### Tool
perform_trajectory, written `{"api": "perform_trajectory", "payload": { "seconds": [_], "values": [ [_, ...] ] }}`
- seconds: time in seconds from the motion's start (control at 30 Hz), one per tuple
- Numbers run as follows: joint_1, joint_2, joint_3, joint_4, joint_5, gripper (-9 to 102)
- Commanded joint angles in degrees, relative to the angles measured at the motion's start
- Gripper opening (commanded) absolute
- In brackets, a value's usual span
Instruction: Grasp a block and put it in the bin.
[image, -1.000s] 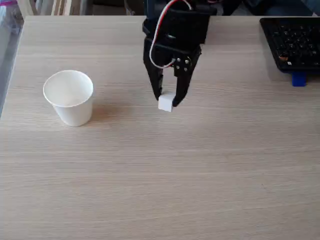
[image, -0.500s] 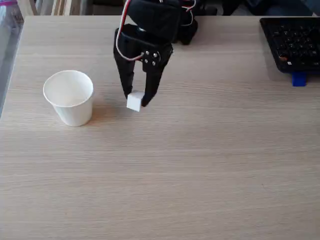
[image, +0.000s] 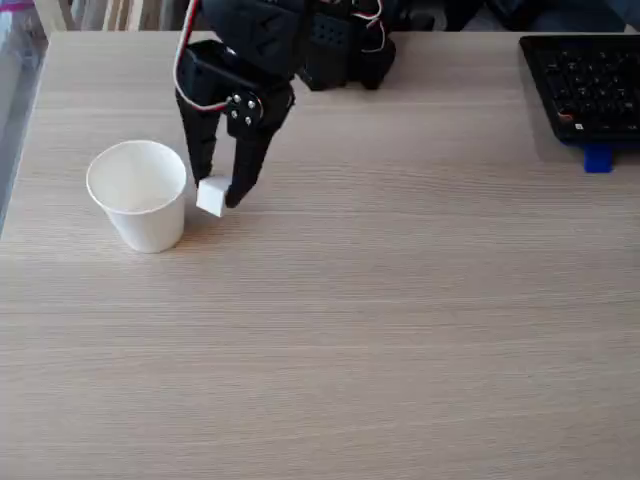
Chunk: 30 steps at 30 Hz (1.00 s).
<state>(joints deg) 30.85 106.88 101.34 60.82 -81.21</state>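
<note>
In the fixed view the black arm reaches in from the 12 o'clock edge of the pale wood-grain surface (image: 400, 330), its gripper (image: 215, 192) pointing down toward 6 o'clock. The two dark fingers (image: 245, 170) are drawn in narrow and clamp the block (image: 211, 197), a small white cube, between their tips. The block sits just beside the bin (image: 138, 194) at about the bin's 3 o'clock, level with its upper wall and close to its rolled rim; whether cube and cup touch cannot be told from this angle (the gap, if any, is very slight). The bin, a white paper cup, stands upright with its open mouth up, at roughly 9 o'clock in the picture, well in from the left edge. Red and white wires (image: 183, 55) loop along the arm above the fingers. At the 2 o'clock corner lies a black keyboard (image: 585, 85), with a small blue piece (image: 597, 158) at its near edge.
</note>
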Motion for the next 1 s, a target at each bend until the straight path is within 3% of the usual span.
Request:
{"api": "perform_trajectory", "payload": {
  "seconds": [0.0, 0.97],
  "values": [
    [1.58, -0.88, -4.22, -0.53, -0.79, 3],
    [13.45, -5.54, -11.87, 7.29, -5.27, 2]
  ]
}}
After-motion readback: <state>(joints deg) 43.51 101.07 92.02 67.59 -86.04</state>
